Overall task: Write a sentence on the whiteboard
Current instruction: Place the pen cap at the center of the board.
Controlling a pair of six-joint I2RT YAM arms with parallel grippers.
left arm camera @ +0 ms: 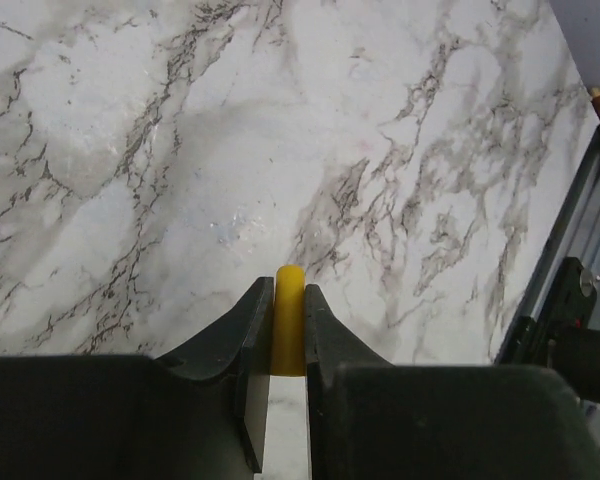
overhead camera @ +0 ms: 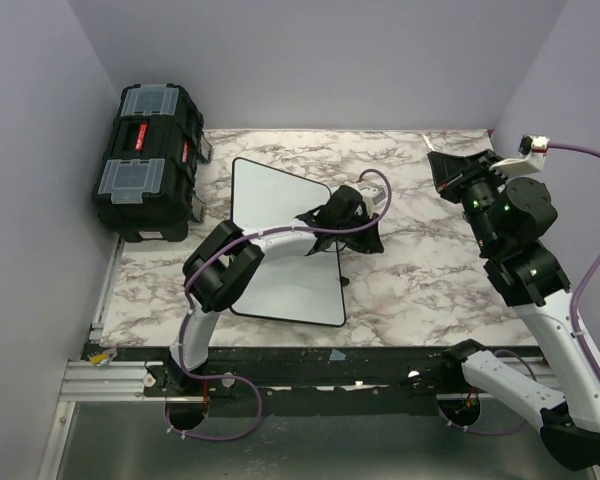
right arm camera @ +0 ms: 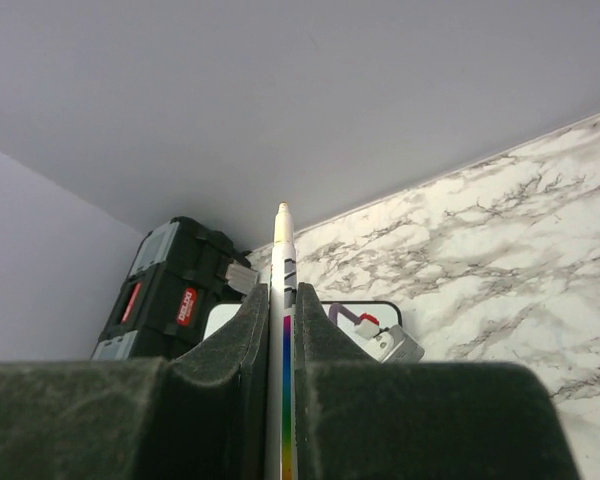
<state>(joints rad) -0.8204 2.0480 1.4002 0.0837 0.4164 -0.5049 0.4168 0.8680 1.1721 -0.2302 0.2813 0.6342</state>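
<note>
One whiteboard (overhead camera: 280,270): lies face up on the desk (overhead camera: 430,270), to the left of the left tool and well to the left of the right tool. The left arm stretches across its upper half.
Left tool (overhead camera: 358,232): just past the board's right edge, pointed down at bare marble. Its jaws are closed tight on a yellow-ended marker (left arm camera: 289,330), whose rounded yellow end sticks out a little beyond the fingertips.
Right tool (overhead camera: 448,172): raised above the far right part of the desk, well apart from the board. Its jaws are pinched on a slim white pen (right arm camera: 281,250) with a rainbow stripe, and the pen's pale tip stands out past the fingers.
Black toolbox (overhead camera: 148,160): at the desk's far left corner, beyond the board from both tools. In the right wrist view it shows just left of the pen.
</note>
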